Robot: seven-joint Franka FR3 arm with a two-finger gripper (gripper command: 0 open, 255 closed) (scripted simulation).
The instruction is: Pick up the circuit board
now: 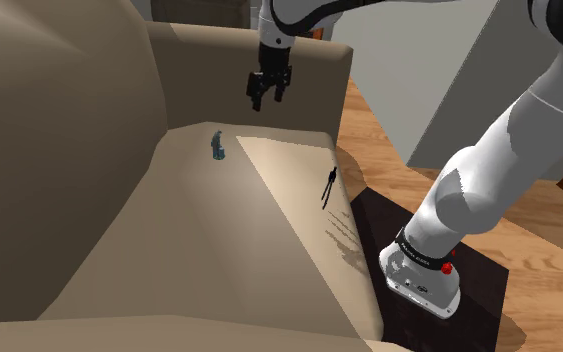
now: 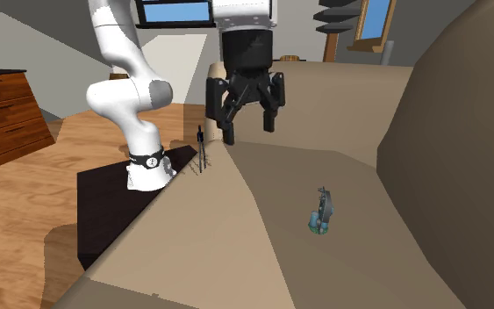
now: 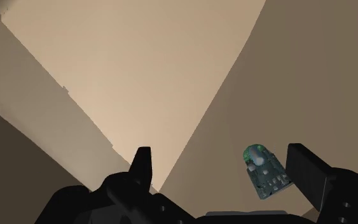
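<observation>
Above the sofa seat [image 1: 209, 230], the gripper [image 1: 270, 102] hung with fingers [image 3: 309, 173] spread, holding nothing; the circuit board [image 1: 218, 146] (small, green-tinged) sat on that seat at eight o'clock from it in the shoulder view.

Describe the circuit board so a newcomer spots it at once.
Start at the tan sofa. On its seat, near the back corner, sits the board. It is small and blue-green, unlike the thin black tool at the seat's edge.
</observation>
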